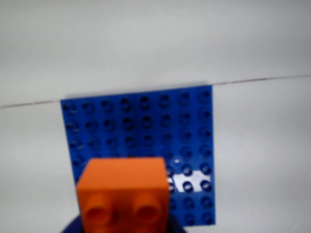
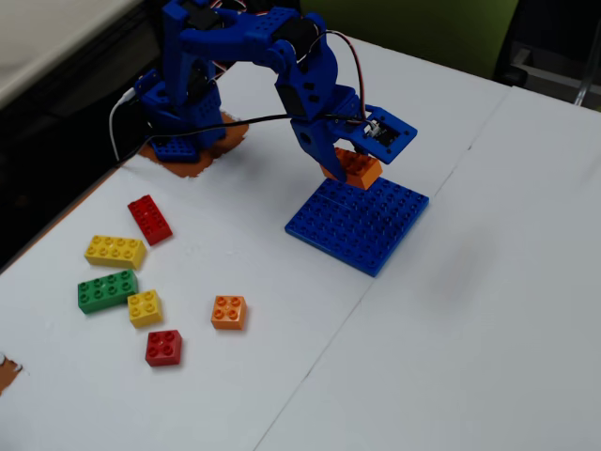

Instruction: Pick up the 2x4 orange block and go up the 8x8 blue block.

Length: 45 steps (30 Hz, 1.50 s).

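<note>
The 2x4 orange block (image 1: 124,191) fills the lower middle of the wrist view, end on, with two studs facing the camera. My gripper (image 2: 346,167) is shut on it and holds it over the back edge of the 8x8 blue block (image 2: 362,225). The blue plate (image 1: 146,126) lies flat on the white table and shows behind the brick in the wrist view. In the fixed view the orange block (image 2: 358,168) sticks out from under the blue jaws. The fingertips are hidden by the brick.
Loose bricks lie on the table's left in the fixed view: a red one (image 2: 149,219), a yellow one (image 2: 115,251), a green one (image 2: 106,290), a small yellow one (image 2: 145,307), a small red one (image 2: 164,347) and a small square orange one (image 2: 229,312). The arm's base (image 2: 178,103) stands at the back left.
</note>
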Available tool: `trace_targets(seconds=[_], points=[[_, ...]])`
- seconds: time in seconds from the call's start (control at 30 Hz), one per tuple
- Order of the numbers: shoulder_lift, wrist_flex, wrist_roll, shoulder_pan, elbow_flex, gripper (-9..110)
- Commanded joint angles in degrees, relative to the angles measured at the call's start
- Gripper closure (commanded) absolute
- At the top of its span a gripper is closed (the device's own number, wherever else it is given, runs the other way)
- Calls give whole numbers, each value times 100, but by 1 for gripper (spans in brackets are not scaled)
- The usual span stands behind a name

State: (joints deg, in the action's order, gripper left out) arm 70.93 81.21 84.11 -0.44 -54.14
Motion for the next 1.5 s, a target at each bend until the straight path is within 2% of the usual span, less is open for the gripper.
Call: trace_targets(seconds=[0.0, 1.47], points=[[290, -105, -26, -70, 35, 101], [290, -97, 62, -26, -44, 101]])
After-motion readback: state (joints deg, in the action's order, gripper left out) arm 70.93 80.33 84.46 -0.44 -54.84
